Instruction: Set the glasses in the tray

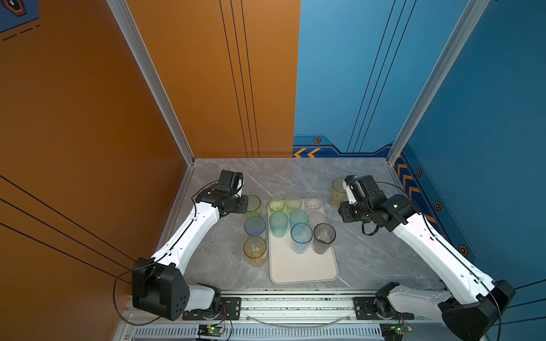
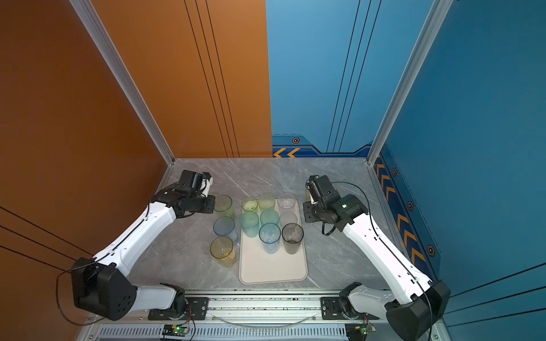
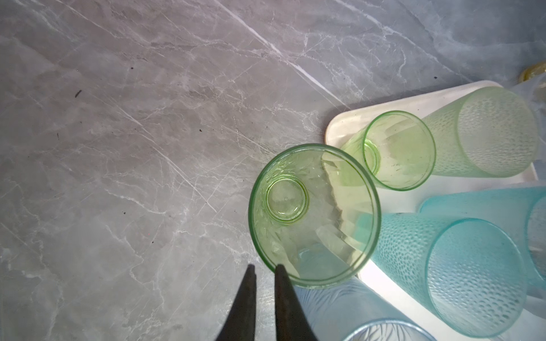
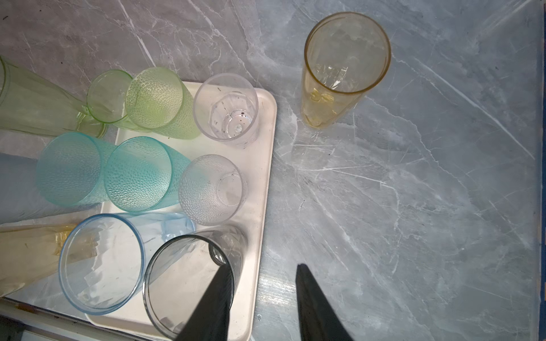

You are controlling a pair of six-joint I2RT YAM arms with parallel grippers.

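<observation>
The cream tray holds several upright glasses, among them a blue one and a smoky grey one. Left of the tray, on the table, stand a green glass, a blue glass and a yellow glass. An amber glass stands alone at the right. My left gripper hovers beside the green glass, slightly open, holding nothing. Raised over the tray's right rim, my right gripper is open and empty.
Grey marble tabletop enclosed by an orange wall on the left and blue walls at the back and right. An aluminium rail with both arm bases runs along the front edge. The tray's near half is bare.
</observation>
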